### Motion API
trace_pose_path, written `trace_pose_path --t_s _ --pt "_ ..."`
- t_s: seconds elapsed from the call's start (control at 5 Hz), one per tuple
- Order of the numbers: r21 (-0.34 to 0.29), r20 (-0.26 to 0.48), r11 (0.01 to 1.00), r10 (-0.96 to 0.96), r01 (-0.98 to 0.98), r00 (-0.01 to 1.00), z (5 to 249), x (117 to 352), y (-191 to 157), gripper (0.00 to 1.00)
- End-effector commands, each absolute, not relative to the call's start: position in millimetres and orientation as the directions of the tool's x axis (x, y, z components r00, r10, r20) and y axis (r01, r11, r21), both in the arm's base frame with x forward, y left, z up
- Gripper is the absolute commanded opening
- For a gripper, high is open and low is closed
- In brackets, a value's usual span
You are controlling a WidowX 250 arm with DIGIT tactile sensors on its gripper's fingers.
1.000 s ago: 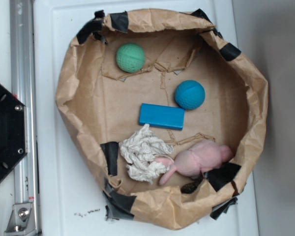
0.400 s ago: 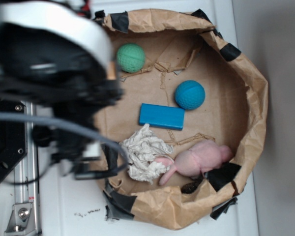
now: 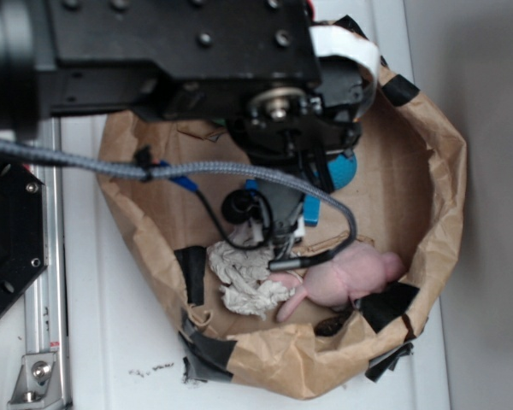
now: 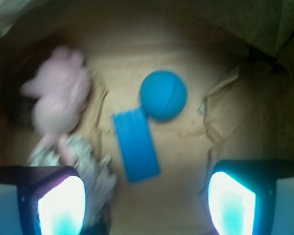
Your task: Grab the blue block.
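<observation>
The blue block point(image 4: 135, 145) is a flat bright blue bar lying on the brown paper floor; it shows blurred in the wrist view. My gripper point(image 4: 147, 205) is open and empty above the paper, its two fingers point(image 4: 61, 205) wide apart, with the block just ahead of the gap and a little left of centre. In the exterior view my arm hides most of the block; only a blue sliver point(image 3: 312, 209) shows.
A round blue dimpled ball point(image 4: 163, 95) lies just beyond the block, partly seen in the exterior view point(image 3: 344, 168). A pink plush toy point(image 3: 350, 278) and a crumpled white cloth point(image 3: 244, 278) lie close by. All sit inside a brown paper bowl point(image 3: 445, 171).
My arm has swung in from the left and now hangs over the bowl, covering the green ball and most of the blue block. The objects have not moved.
</observation>
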State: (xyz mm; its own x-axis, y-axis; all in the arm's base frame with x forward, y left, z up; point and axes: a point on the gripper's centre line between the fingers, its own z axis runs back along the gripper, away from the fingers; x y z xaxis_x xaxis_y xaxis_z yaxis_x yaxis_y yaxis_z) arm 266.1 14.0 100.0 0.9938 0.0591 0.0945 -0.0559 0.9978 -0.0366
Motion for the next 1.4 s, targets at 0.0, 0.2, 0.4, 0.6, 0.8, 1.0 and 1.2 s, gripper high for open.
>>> trace_pose_path --t_s 0.0,0.2,0.4,0.6,0.8,1.0,1.2 --pt "-0.032 0.090 0.994 0.111 -0.108 0.990 57 268 12 1.00" --pt "-0.146 0.079 0.981 0.137 -0.124 0.987 29 274 15 1.00" --pt "-0.098 0.053 0.991 0.099 -0.093 0.994 8 282 3 1.00" --pt "-0.023 0.039 0.999 0.050 -0.050 0.998 -4 287 -8 0.55" --pt "-0.018 0.049 0.999 0.047 -0.046 0.998 6 284 -9 0.00" --pt "-0.068 0.119 0.996 0.071 -0.063 0.990 56 279 2 0.00" --pt "-0.099 0.220 0.987 0.143 -0.124 0.965 105 279 17 0.00"
